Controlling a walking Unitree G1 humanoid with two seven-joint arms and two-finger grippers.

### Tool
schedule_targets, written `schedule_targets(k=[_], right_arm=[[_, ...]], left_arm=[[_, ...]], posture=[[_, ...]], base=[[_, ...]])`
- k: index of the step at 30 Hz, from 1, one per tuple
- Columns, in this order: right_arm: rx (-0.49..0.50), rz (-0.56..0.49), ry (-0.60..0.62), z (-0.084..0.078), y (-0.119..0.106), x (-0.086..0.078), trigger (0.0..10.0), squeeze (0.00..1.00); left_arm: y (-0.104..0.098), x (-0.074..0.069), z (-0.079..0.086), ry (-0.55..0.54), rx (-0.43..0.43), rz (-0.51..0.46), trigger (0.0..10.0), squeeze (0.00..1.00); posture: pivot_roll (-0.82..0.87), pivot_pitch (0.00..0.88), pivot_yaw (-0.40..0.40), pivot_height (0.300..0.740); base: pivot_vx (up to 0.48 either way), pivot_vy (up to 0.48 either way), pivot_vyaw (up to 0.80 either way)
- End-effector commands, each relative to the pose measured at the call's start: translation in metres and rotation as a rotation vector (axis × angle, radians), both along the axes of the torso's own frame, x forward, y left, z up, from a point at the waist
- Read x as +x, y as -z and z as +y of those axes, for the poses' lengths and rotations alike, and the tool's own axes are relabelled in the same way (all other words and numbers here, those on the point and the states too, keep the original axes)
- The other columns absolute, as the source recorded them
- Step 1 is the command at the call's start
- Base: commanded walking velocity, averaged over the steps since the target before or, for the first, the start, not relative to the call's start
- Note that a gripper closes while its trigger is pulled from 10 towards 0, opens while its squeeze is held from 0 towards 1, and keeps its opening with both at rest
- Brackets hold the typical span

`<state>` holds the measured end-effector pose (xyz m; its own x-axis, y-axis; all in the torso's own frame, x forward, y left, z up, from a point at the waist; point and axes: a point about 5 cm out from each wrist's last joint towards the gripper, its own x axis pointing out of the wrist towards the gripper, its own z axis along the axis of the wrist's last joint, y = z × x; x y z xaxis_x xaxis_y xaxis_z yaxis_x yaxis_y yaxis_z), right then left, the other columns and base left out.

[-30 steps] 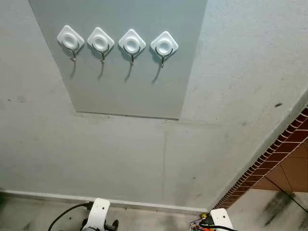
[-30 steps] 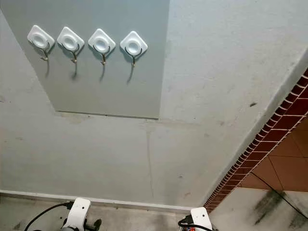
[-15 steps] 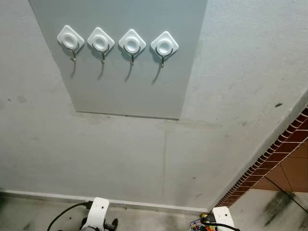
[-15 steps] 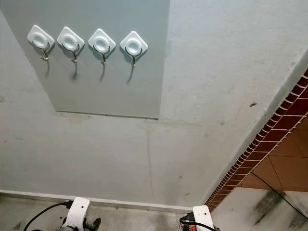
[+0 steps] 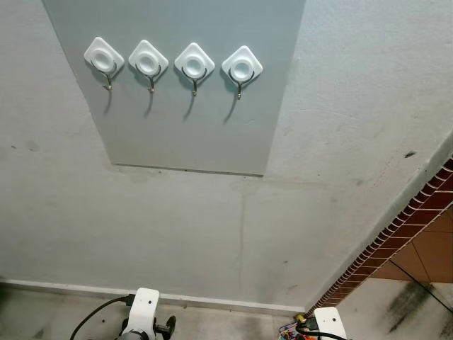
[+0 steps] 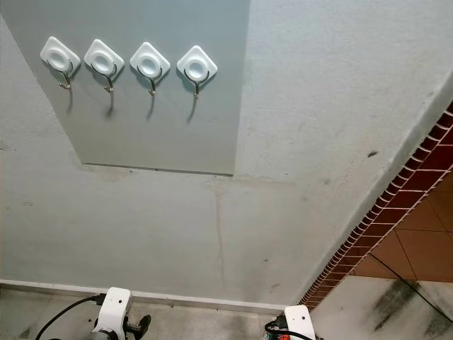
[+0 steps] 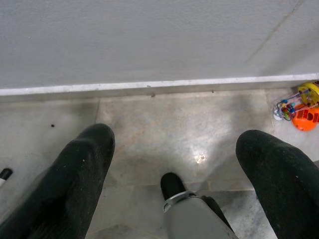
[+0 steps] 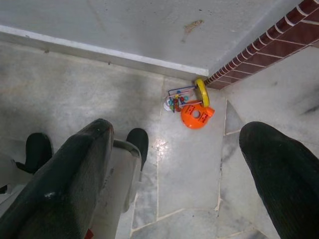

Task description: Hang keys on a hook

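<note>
Four white diamond-shaped hooks are sitting in a row high on a grey panel (image 5: 191, 106) fixed to the pale wall (image 5: 212, 227): the far-left hook (image 5: 103, 58), the second hook (image 5: 148, 61), the third hook (image 5: 194, 62) and the right hook (image 5: 241, 66). Each one is carrying a small metal prong below its round centre, and nothing is hanging on any of them. No writing or brand mark can be read on the hooks or the panel.

Low down, a white skirting strip (image 5: 212, 301) is running along the foot of the wall, and a band of red-brown brick tiles (image 5: 396, 227) is slanting up on the right.

The keys (image 8: 192, 104) are lying on the marble floor (image 8: 75, 89) near the corner where the wall is meeting the brick band. They are showing as an orange fob, a yellow ring and a cluster of coloured beads; in the left wrist view the keys (image 7: 299, 105) are sitting at the edge. Any marks on the fob are too small to read.

The left hand (image 7: 174, 164) is hanging low over the floor with its two black fingers (image 7: 82, 179) spread wide, holding nothing. The right hand (image 8: 184, 169) is likewise pointing down at the floor, its fingers (image 8: 279, 169) well apart and gripping nothing, with the keys lying beyond them.
</note>
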<state>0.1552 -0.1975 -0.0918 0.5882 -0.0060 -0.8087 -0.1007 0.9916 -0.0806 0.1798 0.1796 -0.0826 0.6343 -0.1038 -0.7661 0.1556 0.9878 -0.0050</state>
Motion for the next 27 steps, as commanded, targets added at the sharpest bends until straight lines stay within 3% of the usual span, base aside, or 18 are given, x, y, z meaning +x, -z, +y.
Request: schedule_targets(k=[1,9,27], right_arm=[[-0.008,-0.003,-0.007,0.0003,0.0003,-0.0011,10.0,0.00],[-0.025,0.002,-0.027,-0.0006,0.0005,-0.0019,10.0,0.00],[-0.035,0.004,-0.047,0.0014,0.0008,-0.0019,10.0,0.00]], left_arm=[[-0.0014,0.0018,0.0024,0.013,0.005,-0.008,10.0,0.00],[-0.0017,0.0029,0.0009,0.015,0.001,-0.011,10.0,0.00],[-0.0017,0.0026,0.0015,0.021,-0.001,-0.008,10.0,0.00]], posture=[[-0.08,0.000,0.016,0.740],[-0.08,0.000,0.015,0.740],[-0.08,0.000,0.012,0.740]], base=[[0.000,0.000,0.00],[0.000,0.000,0.11],[0.000,0.000,0.79]])
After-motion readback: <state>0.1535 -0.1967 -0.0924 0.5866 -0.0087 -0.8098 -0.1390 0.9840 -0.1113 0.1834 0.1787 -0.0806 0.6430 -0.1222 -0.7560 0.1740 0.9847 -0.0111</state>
